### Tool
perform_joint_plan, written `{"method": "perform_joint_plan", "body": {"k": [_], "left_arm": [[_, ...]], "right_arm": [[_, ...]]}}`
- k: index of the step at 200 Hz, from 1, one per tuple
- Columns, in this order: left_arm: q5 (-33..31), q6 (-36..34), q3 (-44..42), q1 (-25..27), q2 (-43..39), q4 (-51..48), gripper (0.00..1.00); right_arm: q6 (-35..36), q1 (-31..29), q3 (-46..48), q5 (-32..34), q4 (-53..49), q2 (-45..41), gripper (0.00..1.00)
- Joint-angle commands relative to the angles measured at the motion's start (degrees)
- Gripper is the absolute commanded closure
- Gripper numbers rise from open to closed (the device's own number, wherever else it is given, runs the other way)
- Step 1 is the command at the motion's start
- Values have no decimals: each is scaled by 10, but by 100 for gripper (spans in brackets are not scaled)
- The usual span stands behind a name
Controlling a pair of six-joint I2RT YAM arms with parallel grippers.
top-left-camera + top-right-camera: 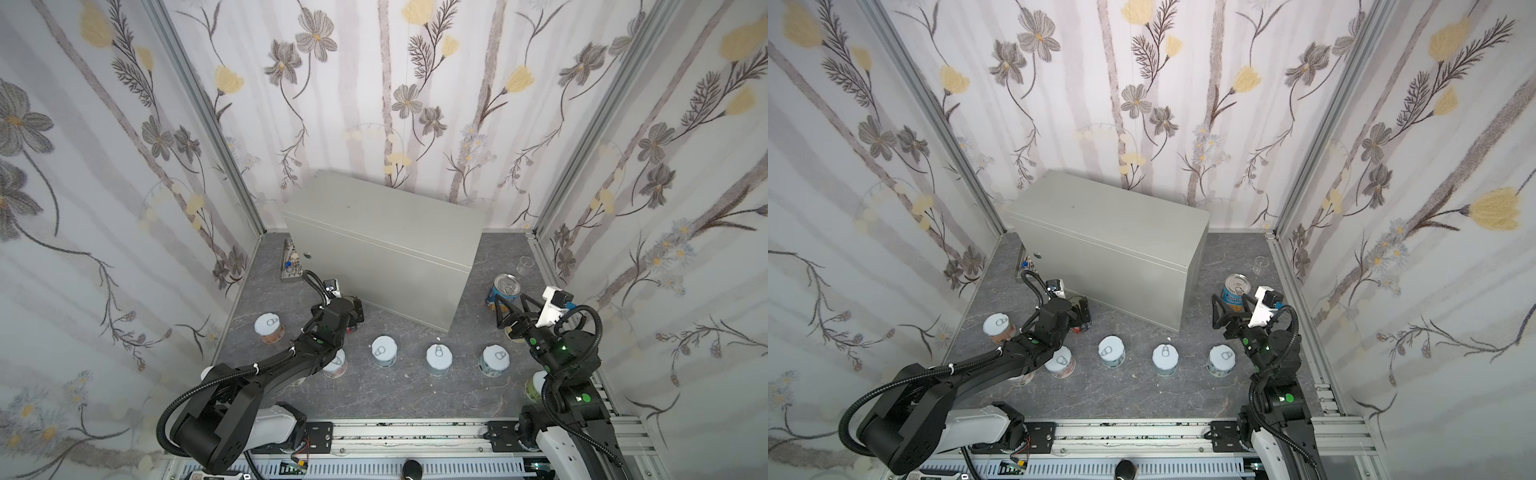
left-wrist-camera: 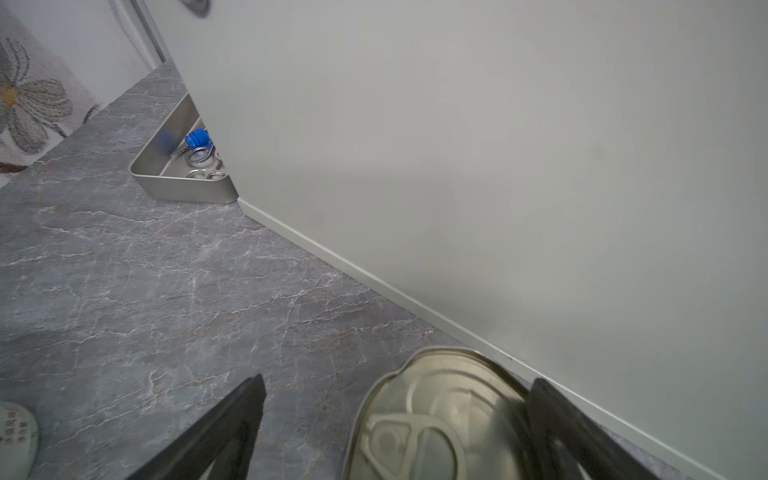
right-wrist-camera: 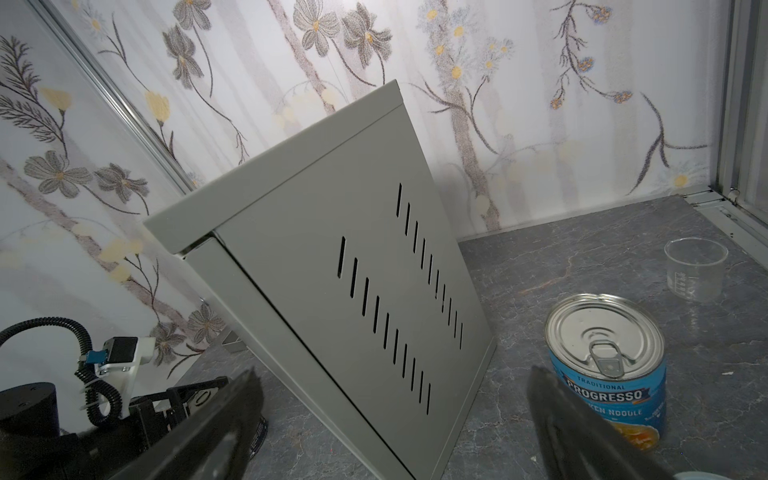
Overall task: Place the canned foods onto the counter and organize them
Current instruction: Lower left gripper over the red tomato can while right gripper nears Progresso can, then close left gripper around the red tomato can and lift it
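We find the left gripper point(image 2: 399, 380) spread to full width and empty, straddling the upright tall steel pull-tab can point(image 2: 436, 419), which stands on the dark grey marbled floor point(image 2: 166, 291) at the front foot of the light-grey metal cabinet counter point(image 2: 498, 166), off-centre toward the counter-side finger.

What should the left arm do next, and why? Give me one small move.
Probably ease the left gripper down around the can before closing. Its fingers stand open with the can's lid between them, though it sits close to one finger, right beside the front of the counter. Nothing is gripped yet, and no can stands on the counter.
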State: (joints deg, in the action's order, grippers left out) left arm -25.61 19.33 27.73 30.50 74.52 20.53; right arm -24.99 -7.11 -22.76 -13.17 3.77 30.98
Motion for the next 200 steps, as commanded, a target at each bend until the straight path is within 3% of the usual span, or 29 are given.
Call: {"method": "perform_joint_plan", "body": {"k": [1,38,104,132,174,200], "left_arm": [[5,-6,3,-4,23,13,0],[6,-1,4,-4,33,23,0],[-5,5,-20,-3,-56,1,0],[26,-4,-9,2,-83,-15,0],[81,-15,16,6,-48,-37,0],[81,-11,21,6,-26,-36,0]], "right_arm": [[-4,-2,6,-7,40,8,0],[-3,-3,6,-8,48,16,0],[-1,-4,9,-10,50,16,0],[-1,-4,8,-10,48,15,0],[-1,-5,9,-10,43,6,0],[-1,-5,9,-8,40,1,0]]}}
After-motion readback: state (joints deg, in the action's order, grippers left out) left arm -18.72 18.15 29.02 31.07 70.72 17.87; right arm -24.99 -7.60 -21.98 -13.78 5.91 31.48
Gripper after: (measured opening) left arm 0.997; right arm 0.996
